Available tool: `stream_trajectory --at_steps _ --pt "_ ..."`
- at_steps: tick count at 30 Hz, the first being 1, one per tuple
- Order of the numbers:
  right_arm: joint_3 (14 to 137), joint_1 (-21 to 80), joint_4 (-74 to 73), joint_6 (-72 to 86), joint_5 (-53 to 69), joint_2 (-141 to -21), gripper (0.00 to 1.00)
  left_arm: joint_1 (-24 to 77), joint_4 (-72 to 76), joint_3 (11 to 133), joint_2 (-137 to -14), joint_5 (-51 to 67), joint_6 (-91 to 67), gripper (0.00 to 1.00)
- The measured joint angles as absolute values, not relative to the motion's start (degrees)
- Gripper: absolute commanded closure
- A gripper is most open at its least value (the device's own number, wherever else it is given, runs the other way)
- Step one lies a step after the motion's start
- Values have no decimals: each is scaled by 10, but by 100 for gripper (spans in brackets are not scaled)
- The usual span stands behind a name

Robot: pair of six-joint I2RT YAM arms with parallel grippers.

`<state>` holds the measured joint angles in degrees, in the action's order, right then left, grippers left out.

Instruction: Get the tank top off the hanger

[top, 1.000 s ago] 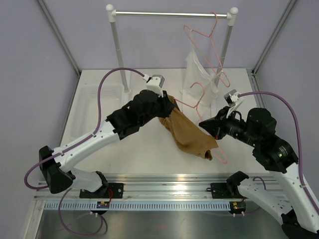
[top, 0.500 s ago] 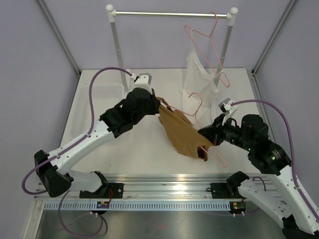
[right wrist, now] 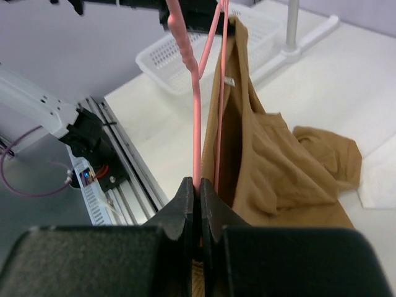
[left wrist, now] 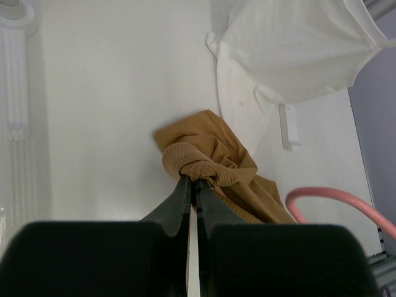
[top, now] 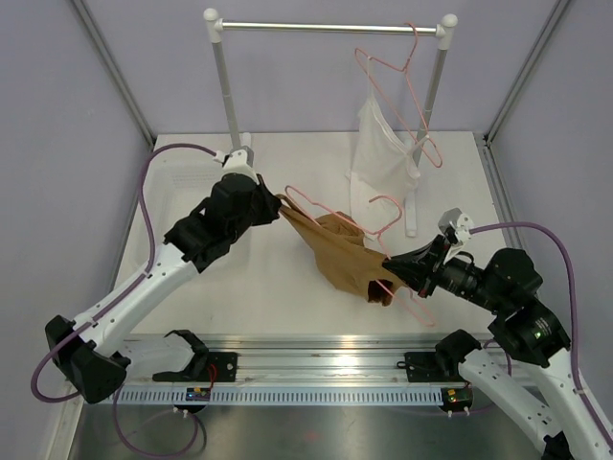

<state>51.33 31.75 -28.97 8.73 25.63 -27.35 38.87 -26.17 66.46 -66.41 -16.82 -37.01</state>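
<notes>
The caramel-tan tank top (top: 340,257) hangs stretched between my two grippers above the table, still threaded on the pink wire hanger (top: 316,206). My left gripper (top: 280,208) is shut on a bunched ribbed edge of the tank top (left wrist: 207,162); in its wrist view the gripper (left wrist: 192,183) pinches the fabric and a bend of the hanger (left wrist: 337,199) shows at the right. My right gripper (top: 391,264) is shut on the hanger's wire (right wrist: 196,117); in its wrist view two pink wires run down into the gripper (right wrist: 199,185), with the tank top (right wrist: 278,167) draped just to the right.
A white clothes rack (top: 326,27) stands at the back, with a white sheer garment (top: 385,144) and one other pink hanger (top: 395,67) on it. Its right post foot (top: 412,228) is close behind the tank top. A white basket (top: 182,177) sits at the left.
My left gripper has drawn leftward with the tank top's edge, stretching the fabric along the hanger. My right gripper has shifted nearer and lower with the hanger.
</notes>
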Motion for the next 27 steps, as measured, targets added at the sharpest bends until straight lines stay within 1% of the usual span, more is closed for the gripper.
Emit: stream_trajectory --at_steps 4,7,11,15,17,19,20,21,24,25,26,27 --pt "467 318 -199 111 274 -246 100 388 -219 606 -631 -100 -388 100" --pt "430 318 -92 140 276 -251 100 420 -183 549 -596 -67 -402 100" --pt "417 318 54 163 270 -308 100 502 -154 503 -558 -43 -409 100" --pt "420 318 193 182 249 -372 100 562 -135 470 -536 -38 -411 100" --pt "443 319 196 186 218 -399 100 582 -143 454 -534 -51 -413 100" --pt "500 319 142 188 175 -429 100 588 -166 441 -534 -72 -419 100" --pt "559 319 82 188 132 -453 100 589 -185 437 -534 -88 -421 100" --pt "581 319 65 188 117 -461 100 589 -202 434 -533 -102 -423 100" --pt "667 319 -34 188 51 -484 100 589 -256 434 -519 -150 -422 86" --pt "686 319 -65 187 31 -490 100 589 -272 435 -509 -163 -419 70" --pt "703 319 -98 187 12 -496 100 589 -289 438 -500 -175 -413 63" --pt "720 319 -128 186 -4 -503 100 589 -307 444 -491 -187 -409 50"
